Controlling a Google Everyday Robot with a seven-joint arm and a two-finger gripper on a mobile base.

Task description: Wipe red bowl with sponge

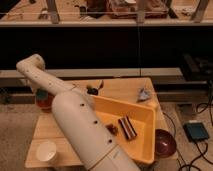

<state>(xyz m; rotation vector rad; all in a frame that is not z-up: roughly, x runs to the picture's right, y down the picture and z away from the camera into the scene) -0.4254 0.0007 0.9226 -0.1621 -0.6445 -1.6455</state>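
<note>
Warm, yellowish light falls from above on the wooden table [127, 89]. We see it brightest along the upper side of the white arm [80, 120], which glows pale against a dim room. Beyond the table's far edge a wide band lies almost black, with a lit strip farther off. The yellow tray [146, 111] holds a soft shadow along its inner wall, and the dark bowl [164, 142] at near right sinks into gloom. The gripper [43, 96] sits in shade at the red bowl [45, 103], far left.
</note>
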